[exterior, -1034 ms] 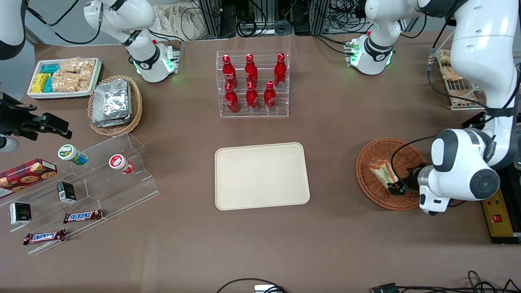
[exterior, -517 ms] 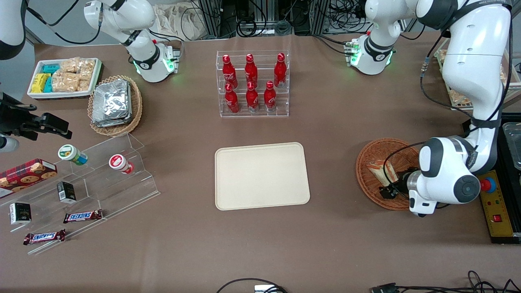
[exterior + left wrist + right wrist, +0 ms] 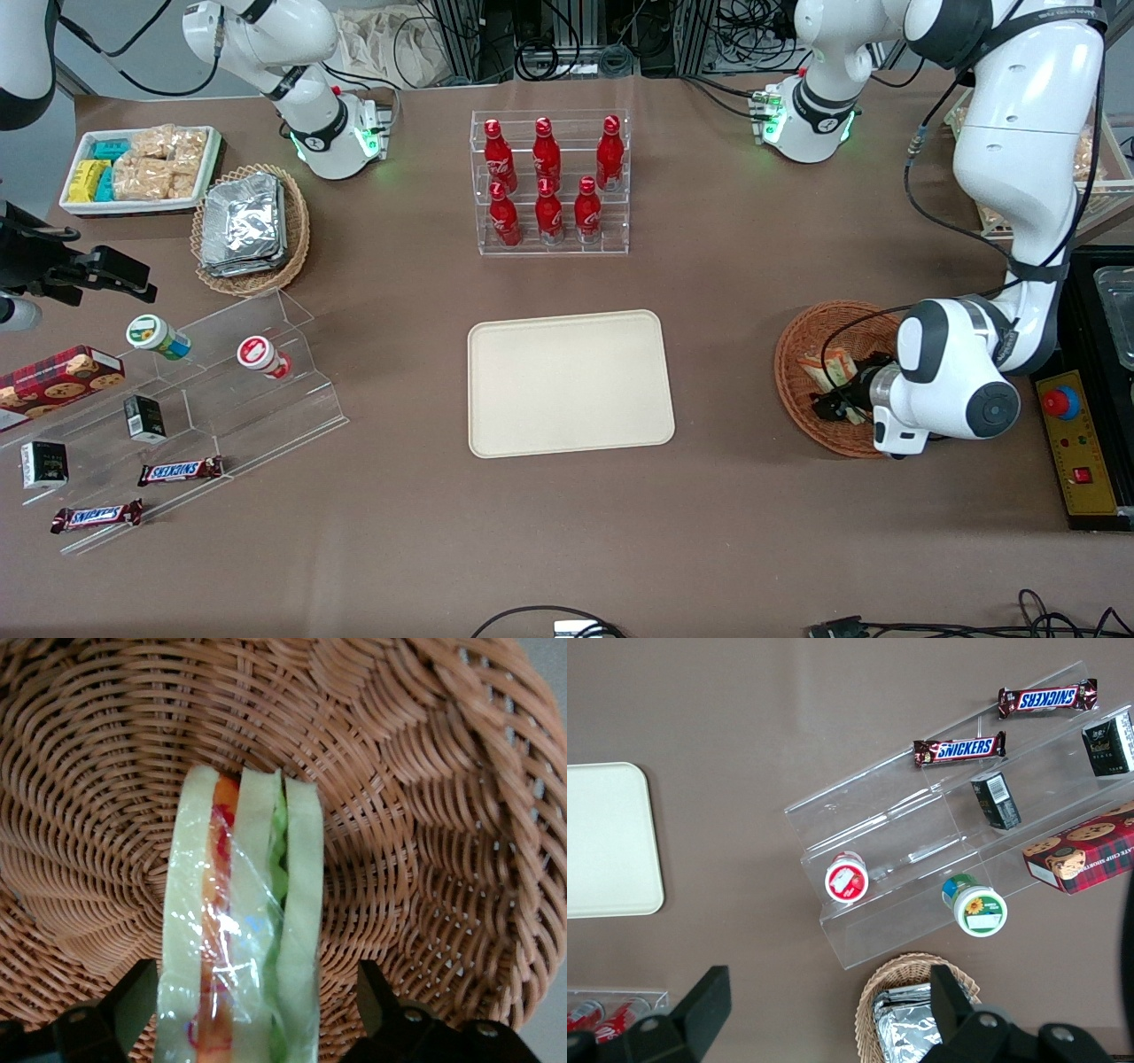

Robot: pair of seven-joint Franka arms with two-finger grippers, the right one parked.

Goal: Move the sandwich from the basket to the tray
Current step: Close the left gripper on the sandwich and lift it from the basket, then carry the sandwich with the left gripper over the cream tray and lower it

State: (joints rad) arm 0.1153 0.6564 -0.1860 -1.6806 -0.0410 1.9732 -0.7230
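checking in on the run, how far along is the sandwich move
Early stage. The pincer is down in the basket, open, with a finger on either side of the sandwich, not yet closed on it. The grasp, lift and carry remain; the tray holds nothing yet.

pincer (image 3: 252, 1014) tips in view, sandwich (image 3: 241, 930) end cut off

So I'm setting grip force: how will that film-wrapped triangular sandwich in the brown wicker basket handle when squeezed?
The sandwich is probably soft and light. Its glossy film may slip. The open gripper straddles it in the basket; its layers could shift.
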